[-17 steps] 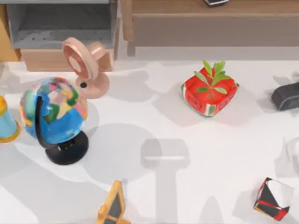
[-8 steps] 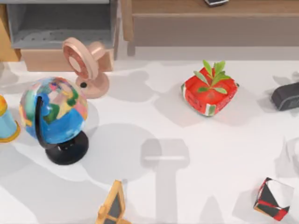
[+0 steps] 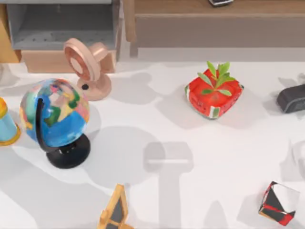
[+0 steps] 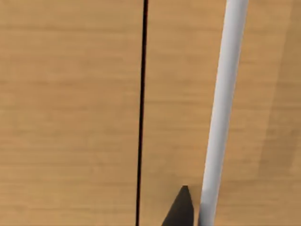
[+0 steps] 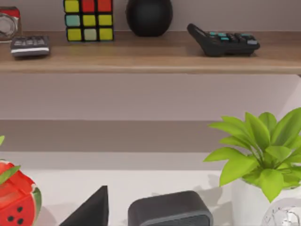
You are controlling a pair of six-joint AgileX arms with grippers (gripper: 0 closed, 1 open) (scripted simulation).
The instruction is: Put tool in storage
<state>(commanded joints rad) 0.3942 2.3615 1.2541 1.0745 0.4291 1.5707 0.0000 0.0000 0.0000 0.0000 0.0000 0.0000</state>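
- The tool, a small flat silvery-white glassy strip (image 3: 167, 161), lay flat and free on the white table (image 3: 238, 143), inside a grey shadow near the middle, with nothing holding it.
- Left of the tool and close to the near edge stood an orange-framed triangular piece (image 3: 114, 210).
- Farther left of the tool was a multicoloured globe on a black stand (image 3: 55, 114), with a blue-and-yellow object (image 3: 7, 124) beyond it at the table's left edge.
- Behind the tool and to its left stood a pink desk fan (image 3: 88, 67), in front of a grey open compartment in a wooden unit (image 3: 62, 24).
- Behind the tool and to its right sat a red watermelon-patterned pot with green leaves (image 3: 213, 95).
- Well right of the tool were a dark grey rounded box (image 3: 291, 98) and, nearer the front, a black-white-red cube (image 3: 279, 202).
- The left gripper (image 4: 181, 209) showed as a dark tip against a wood-grain panel (image 4: 70, 117) beside a white bar (image 4: 223, 103); wide or narrow, I cannot tell.
- The right gripper (image 5: 91, 209) showed as a dark tip by the dark grey box, facing a wooden shelf (image 5: 150, 54) carrying a coloured puzzle cube (image 5: 89, 19) and a black calculator (image 5: 223, 42); its opening, likewise, I cannot tell.
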